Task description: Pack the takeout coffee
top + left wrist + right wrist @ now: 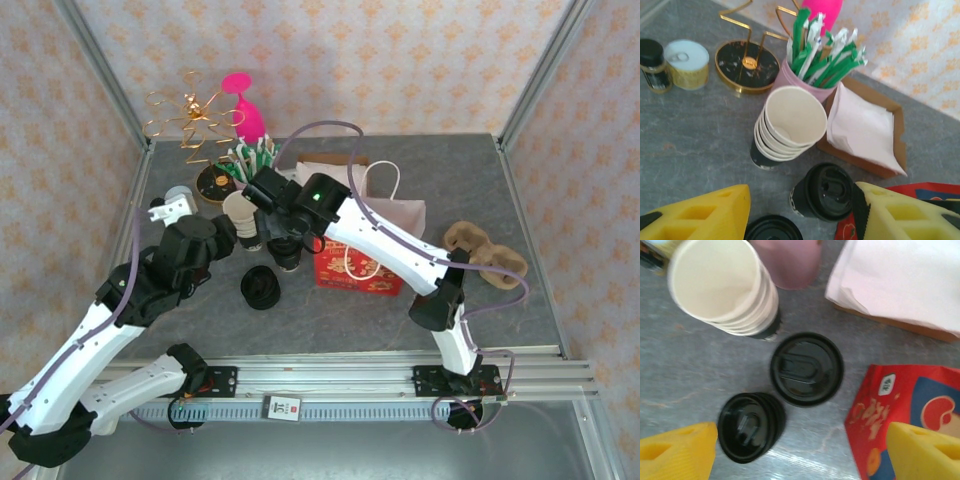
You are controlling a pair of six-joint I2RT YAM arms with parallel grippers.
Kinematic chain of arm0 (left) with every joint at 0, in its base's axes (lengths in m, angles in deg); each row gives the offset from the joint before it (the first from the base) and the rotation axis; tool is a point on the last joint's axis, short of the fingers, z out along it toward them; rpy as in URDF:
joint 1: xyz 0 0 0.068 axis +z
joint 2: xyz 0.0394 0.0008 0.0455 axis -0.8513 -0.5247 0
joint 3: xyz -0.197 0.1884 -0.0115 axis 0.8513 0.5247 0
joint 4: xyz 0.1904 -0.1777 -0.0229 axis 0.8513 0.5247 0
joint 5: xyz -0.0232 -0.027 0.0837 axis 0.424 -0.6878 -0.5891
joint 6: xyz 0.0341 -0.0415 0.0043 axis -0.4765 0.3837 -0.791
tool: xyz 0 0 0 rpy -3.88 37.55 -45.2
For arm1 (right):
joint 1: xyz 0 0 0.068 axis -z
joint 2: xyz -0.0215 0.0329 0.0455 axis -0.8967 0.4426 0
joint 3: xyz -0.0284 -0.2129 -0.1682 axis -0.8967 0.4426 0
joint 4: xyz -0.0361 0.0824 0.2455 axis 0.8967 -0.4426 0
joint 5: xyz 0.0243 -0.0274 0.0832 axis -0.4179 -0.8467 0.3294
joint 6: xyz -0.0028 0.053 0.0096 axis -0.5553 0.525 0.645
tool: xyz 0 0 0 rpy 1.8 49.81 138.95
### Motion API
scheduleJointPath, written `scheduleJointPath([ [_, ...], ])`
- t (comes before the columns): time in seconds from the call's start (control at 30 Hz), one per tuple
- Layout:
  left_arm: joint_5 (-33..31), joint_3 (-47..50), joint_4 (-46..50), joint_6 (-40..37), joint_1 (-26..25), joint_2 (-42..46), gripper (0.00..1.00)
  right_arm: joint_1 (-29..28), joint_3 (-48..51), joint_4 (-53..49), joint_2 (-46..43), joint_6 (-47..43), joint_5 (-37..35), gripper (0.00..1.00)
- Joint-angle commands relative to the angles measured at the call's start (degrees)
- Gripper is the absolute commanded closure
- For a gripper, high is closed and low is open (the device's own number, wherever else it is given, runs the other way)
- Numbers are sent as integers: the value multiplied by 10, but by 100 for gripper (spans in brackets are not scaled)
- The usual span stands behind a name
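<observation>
Grey tabletop (pixel 400 310): 1 lidded cup (pixel 806 368) stands mid-table, unpacked. Left gripper (pixel 800 200) and right gripper (pixel 800 440) hover above it, fingers wide, empty. Carrier (pixel 485 250) at the right edge looks unfilled.

Paper cups (pixel 240 210), half hidden, seem tilted; black lids (pixel 262 288) lie near the red paper bag.

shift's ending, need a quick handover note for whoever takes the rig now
Left gripper: open, empty, aimed at the lidded cup.
Right gripper: open, empty, over the lidded cup and the lid stack.
Cup stack stands beside them. Paper bag is the red one with white handles. Cup carrier sits empty at the right.
Done: one cup lidded.
Left: nothing visibly packed. The cup still needs to go into the carrier or bag.
</observation>
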Motion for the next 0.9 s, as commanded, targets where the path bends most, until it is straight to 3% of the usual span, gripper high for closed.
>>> scheduleJointPath([
  [0.0, 44, 22, -28, 13, 4, 6, 47, 6, 40, -18, -49, 17, -55, 11],
  [0.2, 117, 58, -89, 8, 4, -12, 48, 63, 105, -3, -88, 4, -82, 11],
  [0.43, 181, 79, -160, 10, 3, -46, 48, 135, 108, -9, -100, -24, -127, 10],
  [0.63, 153, 77, -157, 5, 4, -45, 47, 152, 71, -5, -111, -39, -115, 10],
  [0.77, 96, 61, -109, 8, 4, -30, 45, 104, 4, -17, -70, -43, -105, 10],
  [0.87, 60, 48, -65, 16, 4, -16, 45, 73, -28, -17, -28, -55, -59, 9],
])
